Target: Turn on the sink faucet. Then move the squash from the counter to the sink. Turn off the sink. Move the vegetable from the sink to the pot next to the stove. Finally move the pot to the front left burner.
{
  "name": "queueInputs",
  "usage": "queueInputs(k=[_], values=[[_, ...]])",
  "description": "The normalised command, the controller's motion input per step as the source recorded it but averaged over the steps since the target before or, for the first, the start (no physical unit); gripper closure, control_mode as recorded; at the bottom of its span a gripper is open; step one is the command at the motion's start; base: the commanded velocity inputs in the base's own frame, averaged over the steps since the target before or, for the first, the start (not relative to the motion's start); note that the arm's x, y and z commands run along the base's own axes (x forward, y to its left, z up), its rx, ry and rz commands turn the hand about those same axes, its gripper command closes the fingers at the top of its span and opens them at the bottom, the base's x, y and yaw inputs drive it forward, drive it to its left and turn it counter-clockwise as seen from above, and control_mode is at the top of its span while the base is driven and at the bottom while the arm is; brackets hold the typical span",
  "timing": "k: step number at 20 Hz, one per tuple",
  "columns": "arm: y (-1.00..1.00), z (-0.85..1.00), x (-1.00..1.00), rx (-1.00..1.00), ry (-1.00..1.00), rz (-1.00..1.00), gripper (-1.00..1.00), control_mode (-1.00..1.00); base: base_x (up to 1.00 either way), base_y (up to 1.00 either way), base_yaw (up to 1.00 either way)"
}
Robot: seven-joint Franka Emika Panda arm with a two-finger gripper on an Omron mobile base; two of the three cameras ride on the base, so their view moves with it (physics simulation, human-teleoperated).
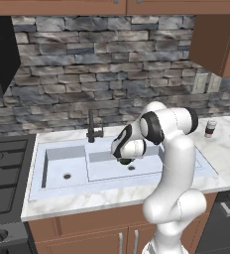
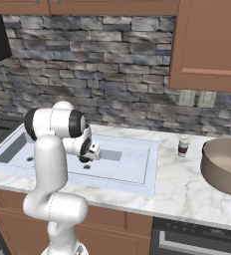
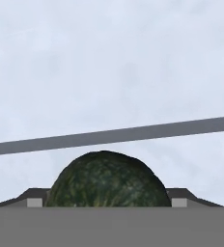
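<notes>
Squash point(image 3: 108, 179): round, dark green, mottled; no long axis or pointing direction can be told. It sits between the two finger tips at 6 o'clock in the hand view, over the pale floor of the sink. In the left base view it shows as a dark patch point(image 1: 125, 160) under the hand, above the large bowl.
Gripper point(image 3: 108, 201): finger tips stand wide, one at each flank of the squash; whether they press it cannot be told.
Sink point(image 1: 55, 151): pale double basin, small bowl at 9 o'clock of the large one in the left base view, each with a round drain.
Sink faucet point(image 1: 91, 127): dark upright post at 12 o'clock of the basin, seen in the left base view; the arm covers that spot in the right base view.
Counter point(image 2: 187, 189): white marble, grey veins.
Pot point(image 2: 224, 165): brownish-grey, at 3 o'clock of the sink, seen far more fully in the right base view.
Jar point(image 2: 183, 146): small, dark-banded, upright, just beside the pot.
Stove point(image 1: 3, 173): black grates, 9 o'clock edge of the left base view.
</notes>
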Motion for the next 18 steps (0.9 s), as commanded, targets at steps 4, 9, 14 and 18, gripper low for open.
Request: queueInputs(k=[4, 9, 14, 18], values=[[0.01, -0.07, -0.17, 0.0, 0.0, -0.01, 1.0, -1.0, 0.0, 0.0, 0.0], [0.0, 0.17, -0.31, 0.0, -0.03, 0.0, 1.0, -1.0, 0.0, 0.0, 0.0], [0.0, 0.67, -0.45, 0.0, -0.12, 0.0, 1.0, -1.0, 0.0, 0.0, 0.0], [-0.01, 0.79, -0.4, -0.01, -0.14, 0.0, 1.0, -1.0, 0.0, 0.0, 0.0]])
